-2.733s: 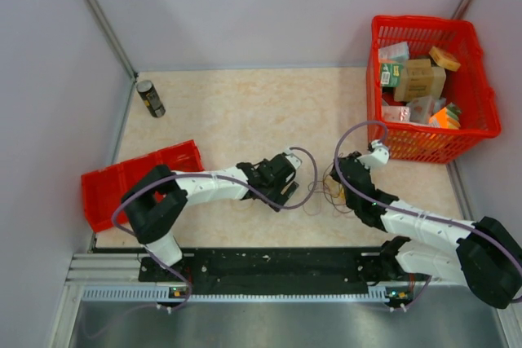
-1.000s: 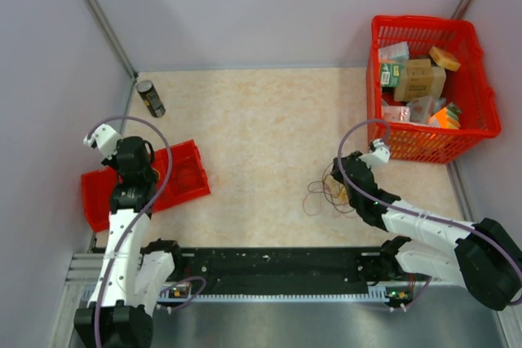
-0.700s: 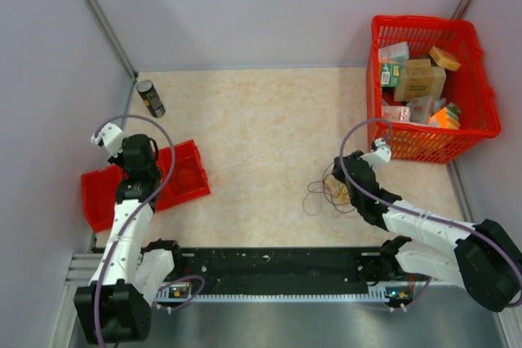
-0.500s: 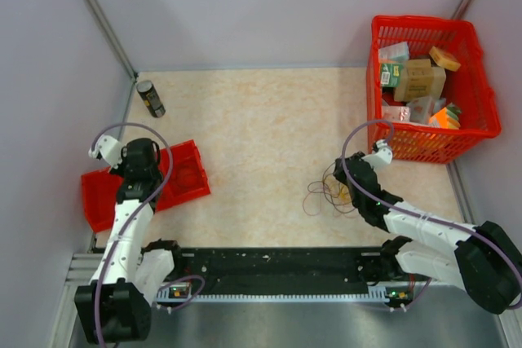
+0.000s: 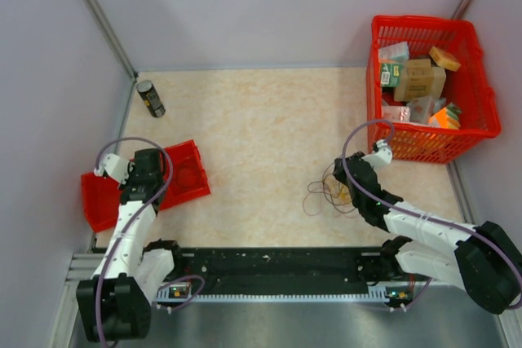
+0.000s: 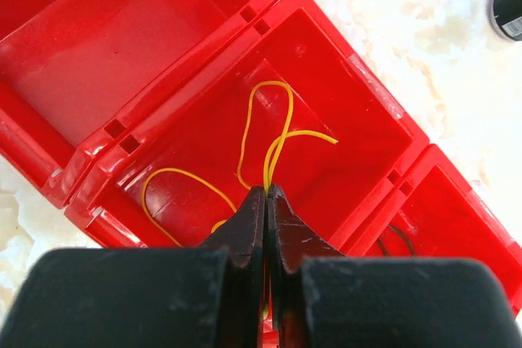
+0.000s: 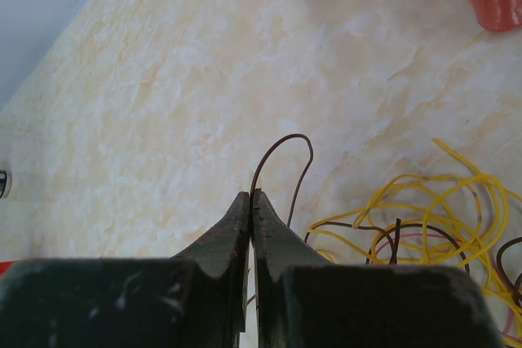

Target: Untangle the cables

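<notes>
The cables (image 5: 325, 198) lie as a small tangle of thin yellow and dark brown wires on the table, just left of my right gripper (image 5: 339, 175). In the right wrist view that gripper (image 7: 251, 194) is shut on one brown wire (image 7: 295, 143), which arches up from the tips. The rest of the tangle (image 7: 424, 218) lies to its right. My left gripper (image 5: 152, 170) hangs over the red tray (image 5: 186, 170). Seen from the left wrist, it (image 6: 267, 190) is shut on a yellow wire (image 6: 281, 124) that loops down into the middle compartment (image 6: 342, 152).
A dark can (image 5: 150, 98) stands at the back left. A red basket (image 5: 473, 46) full of boxes sits at the back right. A second yellow wire (image 6: 175, 175) lies in the tray's middle compartment. A dark wire (image 6: 398, 238) lies in the compartment to its right.
My left arm has swung from the table's middle to the red tray with the yellow wire, then moved slightly nearer over it. The right arm has barely moved.
</notes>
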You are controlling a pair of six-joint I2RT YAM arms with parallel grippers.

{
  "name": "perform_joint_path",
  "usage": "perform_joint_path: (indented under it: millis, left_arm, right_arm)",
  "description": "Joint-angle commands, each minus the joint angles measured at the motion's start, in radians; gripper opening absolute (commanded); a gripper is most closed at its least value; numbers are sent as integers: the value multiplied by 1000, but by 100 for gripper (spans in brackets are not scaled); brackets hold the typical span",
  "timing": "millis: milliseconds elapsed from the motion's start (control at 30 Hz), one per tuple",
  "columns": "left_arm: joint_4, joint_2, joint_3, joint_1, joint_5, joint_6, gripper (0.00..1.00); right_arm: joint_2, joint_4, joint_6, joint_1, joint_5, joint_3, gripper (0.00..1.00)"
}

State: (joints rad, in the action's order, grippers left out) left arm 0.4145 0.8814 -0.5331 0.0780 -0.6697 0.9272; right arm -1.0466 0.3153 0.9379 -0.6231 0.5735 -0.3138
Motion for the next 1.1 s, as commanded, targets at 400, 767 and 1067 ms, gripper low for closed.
perform_joint_path:
  millis: [400,767,1067]
  left_arm:
    - [-45,-188,-162,5,308,-301,76]
    - [-270,-185,-19,-157,1170,-389,69]
    - [-407,-50,58,-619,1010,-330,61]
  right_arm:
    - [-55,34,-54,10,-76,-62,0]
    - [-398,281,-306,-108,-677,-296,0]
    - [-484,399,-215,-127,-1023,-334,30]
